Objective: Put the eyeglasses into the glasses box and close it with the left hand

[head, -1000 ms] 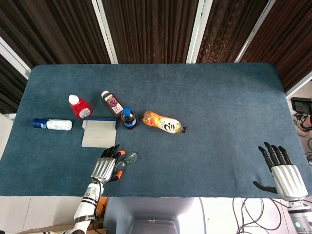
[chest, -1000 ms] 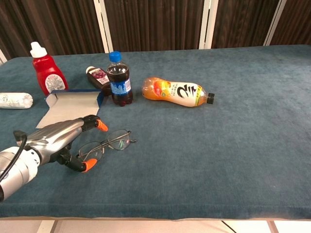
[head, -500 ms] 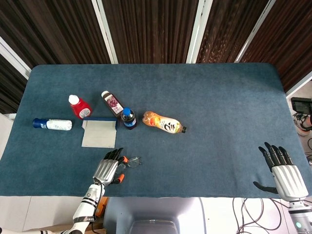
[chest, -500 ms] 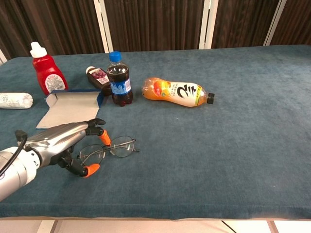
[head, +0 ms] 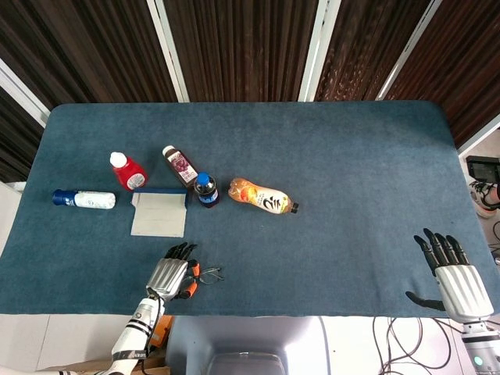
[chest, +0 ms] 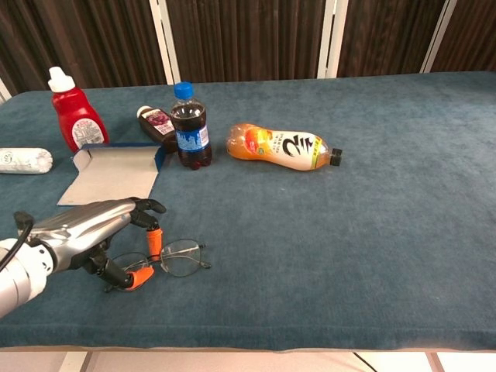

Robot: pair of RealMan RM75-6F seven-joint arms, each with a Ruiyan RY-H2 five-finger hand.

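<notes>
The eyeglasses (chest: 180, 258) lie thin-framed on the blue cloth near the table's front edge, left of centre, and show faintly in the head view (head: 210, 273). My left hand (chest: 84, 232) is closing two orange-tipped fingers (chest: 153, 237) around their bridge; it is also in the head view (head: 173, 276). The glasses box (chest: 113, 173) lies open and flat, grey inside with a blue rim, just behind the hand (head: 158, 213). My right hand (head: 455, 275) hovers with its fingers spread at the front right edge, holding nothing.
Behind the box stand a red bottle (chest: 74, 116) and a cola bottle (chest: 190, 128), and a dark juice bottle (chest: 157, 122) lies between them. An orange drink bottle (chest: 279, 147) lies to the right. A white tube (chest: 23, 160) lies at the far left.
My left hand has drawn back toward the front edge, and the eyeglasses have come with it, turning a little. The right hand has not moved.
</notes>
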